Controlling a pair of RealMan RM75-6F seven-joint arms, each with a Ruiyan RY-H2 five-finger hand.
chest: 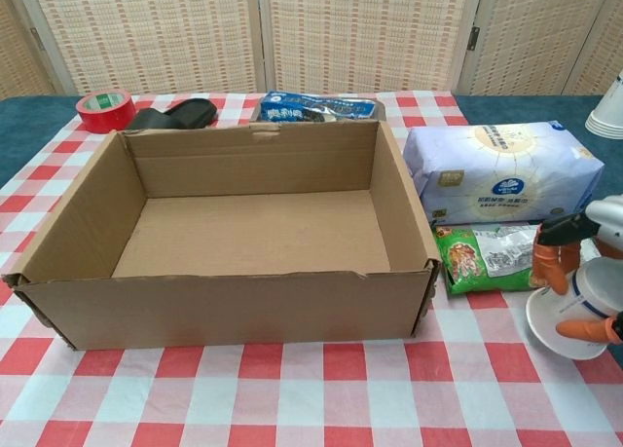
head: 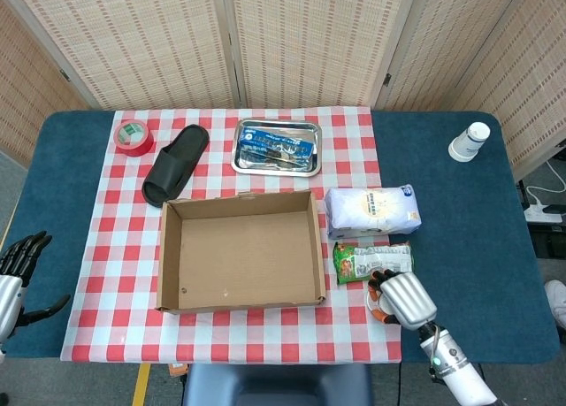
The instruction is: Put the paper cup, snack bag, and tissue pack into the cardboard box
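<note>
Right hand (chest: pixel 596 272) at the counter's near right edge, fingers (chest: pixel 550 264) wrapped around the tipped cup (chest: pixel 574 316), apparently gripping it. Risk: thin paper crushing, or slipping out sideways on the lift. Snack bag (chest: pixel 484 257) just beyond, close enough to snag. Tissue pack (chest: pixel 498 171) behind that. Empty box (chest: pixel 224 301) to the left. Left hand (head: pixel 19 266) well apart, fingers spread, holding nothing.
</note>
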